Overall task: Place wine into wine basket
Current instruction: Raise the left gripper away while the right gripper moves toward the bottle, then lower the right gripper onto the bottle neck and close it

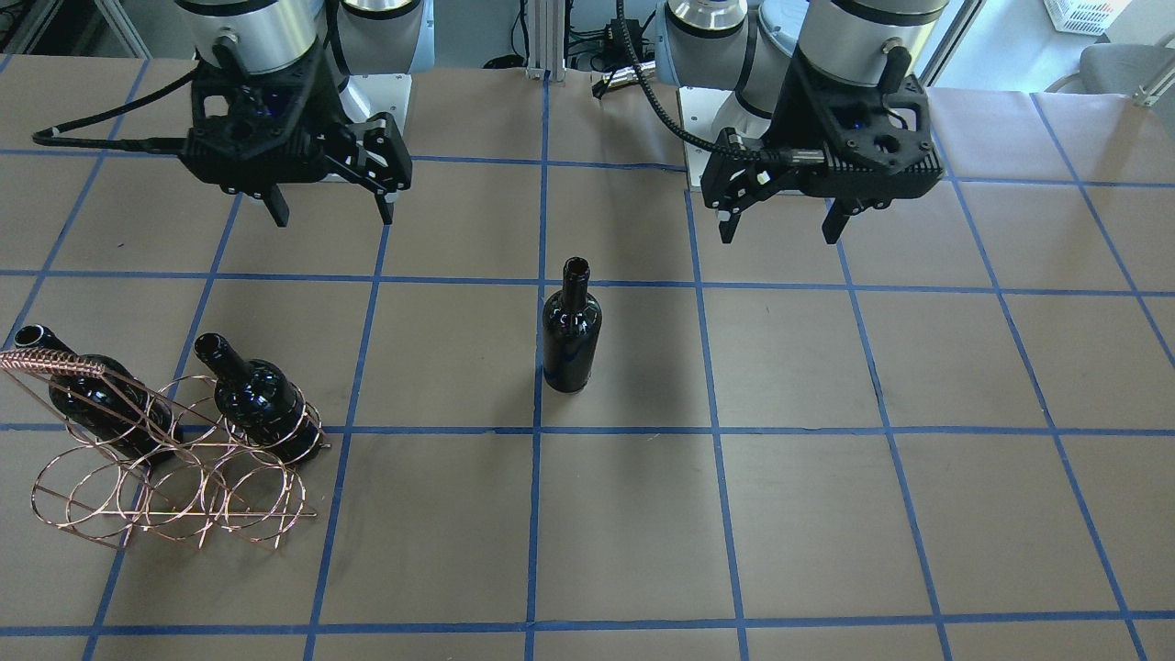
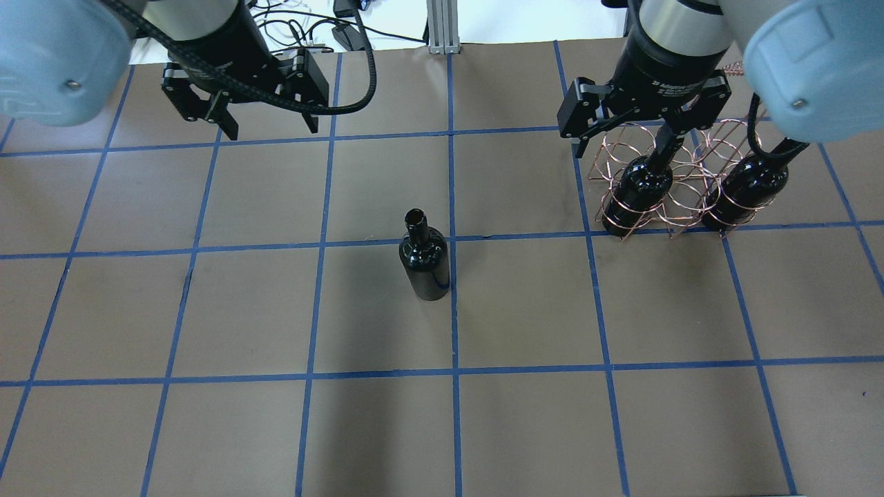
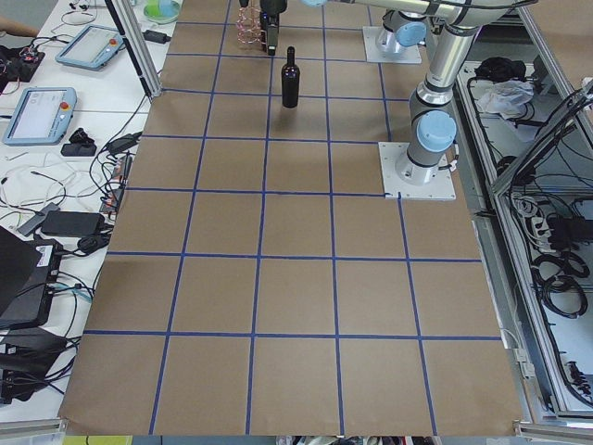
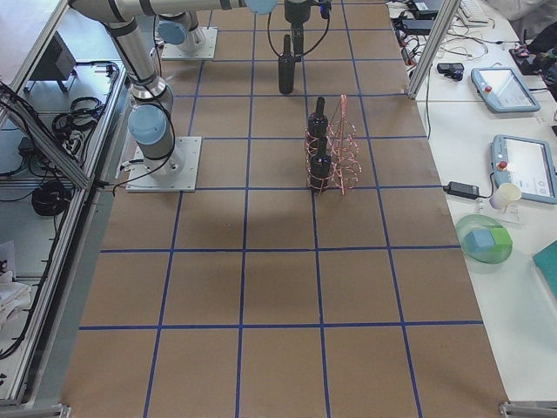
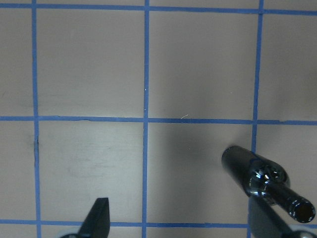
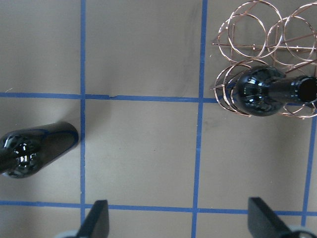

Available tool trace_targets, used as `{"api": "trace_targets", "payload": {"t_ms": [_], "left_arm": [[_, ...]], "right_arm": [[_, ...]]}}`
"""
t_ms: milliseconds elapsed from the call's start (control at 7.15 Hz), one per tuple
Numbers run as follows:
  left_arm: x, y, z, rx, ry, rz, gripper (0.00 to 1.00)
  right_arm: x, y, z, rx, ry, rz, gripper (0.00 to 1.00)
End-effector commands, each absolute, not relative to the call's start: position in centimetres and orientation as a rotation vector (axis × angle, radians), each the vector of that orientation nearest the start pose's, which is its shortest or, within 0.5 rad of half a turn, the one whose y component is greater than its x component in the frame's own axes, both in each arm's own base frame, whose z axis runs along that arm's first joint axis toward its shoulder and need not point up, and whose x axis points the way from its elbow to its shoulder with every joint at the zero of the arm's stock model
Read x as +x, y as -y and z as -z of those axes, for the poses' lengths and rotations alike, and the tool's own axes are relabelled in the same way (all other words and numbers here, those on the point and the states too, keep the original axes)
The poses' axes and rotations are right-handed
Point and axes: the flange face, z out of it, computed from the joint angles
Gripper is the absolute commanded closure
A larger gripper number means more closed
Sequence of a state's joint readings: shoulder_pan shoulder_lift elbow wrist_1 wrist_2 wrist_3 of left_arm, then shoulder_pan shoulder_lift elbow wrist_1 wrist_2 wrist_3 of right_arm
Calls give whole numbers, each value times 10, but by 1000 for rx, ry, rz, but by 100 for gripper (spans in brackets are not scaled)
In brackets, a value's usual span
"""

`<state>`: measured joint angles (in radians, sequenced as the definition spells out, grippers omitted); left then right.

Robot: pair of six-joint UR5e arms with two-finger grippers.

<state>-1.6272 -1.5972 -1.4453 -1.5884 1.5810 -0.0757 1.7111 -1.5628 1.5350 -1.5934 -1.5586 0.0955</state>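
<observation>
Bottle upright at table centre, well apart from the basket, which already carries two bottles. Left gripper and right gripper both hang wide open, empty. Basket's on the right arm's side, so I'd send that one: grip the body, tilt, feed base-first into a free loop.

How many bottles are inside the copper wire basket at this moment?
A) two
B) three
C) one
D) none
A: one dark bottle and a second bottle rest slanted in the wine basket, while the wine stands upright on the table, apart from the basket.
</observation>
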Motion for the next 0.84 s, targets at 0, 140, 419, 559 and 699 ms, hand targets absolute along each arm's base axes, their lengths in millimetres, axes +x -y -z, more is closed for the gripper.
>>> {"api": "trace_targets", "payload": {"t_ms": [0, 140, 419, 559, 699], "left_arm": [[-142, 497, -543, 15, -3147, 135, 1], [-146, 495, -539, 15, -3150, 125, 0], [-145, 491, -543, 31, -3132, 132, 0], [-143, 491, -541, 24, -3138, 123, 0], [-143, 490, -539, 26, -3133, 111, 0]], "right_arm": [[281, 465, -489, -60, -3108, 80, 0], [328, 460, -480, -74, -3116, 68, 0], [393, 451, -462, -124, -3095, 117, 0], [399, 453, -455, -103, -3095, 113, 0], [401, 457, -441, -115, -3107, 83, 0]]}}
